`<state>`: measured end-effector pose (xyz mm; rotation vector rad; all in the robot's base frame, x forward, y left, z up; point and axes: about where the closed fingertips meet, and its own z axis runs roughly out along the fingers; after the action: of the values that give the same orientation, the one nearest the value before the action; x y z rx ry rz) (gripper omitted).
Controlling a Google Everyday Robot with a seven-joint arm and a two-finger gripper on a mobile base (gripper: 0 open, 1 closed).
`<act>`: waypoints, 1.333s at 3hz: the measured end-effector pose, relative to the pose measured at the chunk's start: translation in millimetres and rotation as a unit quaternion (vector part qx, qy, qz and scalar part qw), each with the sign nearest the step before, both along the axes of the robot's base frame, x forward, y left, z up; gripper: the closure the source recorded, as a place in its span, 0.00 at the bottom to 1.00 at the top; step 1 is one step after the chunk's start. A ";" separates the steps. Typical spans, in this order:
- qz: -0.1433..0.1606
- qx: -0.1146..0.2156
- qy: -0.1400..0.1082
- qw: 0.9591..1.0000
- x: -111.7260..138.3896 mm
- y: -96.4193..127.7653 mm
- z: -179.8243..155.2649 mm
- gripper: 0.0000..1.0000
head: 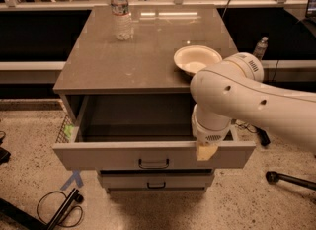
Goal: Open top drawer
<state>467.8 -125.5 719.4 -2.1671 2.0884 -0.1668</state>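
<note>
The top drawer point(98, 156) of the grey cabinet stands pulled well out, and its deep grey box shows empty and dark inside. Its small black pull handle point(153, 164) sits at the centre of the front. My gripper point(206, 151) hangs at the end of the white arm point(247, 95), pointing down. It is at the top edge of the drawer front, to the right of the handle. Only its tan tip shows below the wrist. A narrower closed drawer point(156, 180) with a like handle lies underneath.
On the cabinet top point(138, 51) stand a water bottle point(121, 12) at the back left and a white bowl point(197, 59) at the right edge. Another bottle point(260, 47) stands behind on the right. Cables point(59, 207) lie on the floor at the left, and a black stand foot point(291, 178) at the right.
</note>
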 end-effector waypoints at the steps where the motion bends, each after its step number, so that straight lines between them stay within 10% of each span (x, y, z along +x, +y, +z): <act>1: 0.000 -0.001 0.000 1.000 -0.6 -0.4 0.2 0.00; 3: 0.004 -0.003 0.009 1.000 -4.0 0.5 -9.5 0.00; 4: 0.014 0.001 0.034 0.999 -12.1 4.0 -31.6 0.26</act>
<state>455.7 -121.6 687.8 -2.2294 2.0926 -0.0904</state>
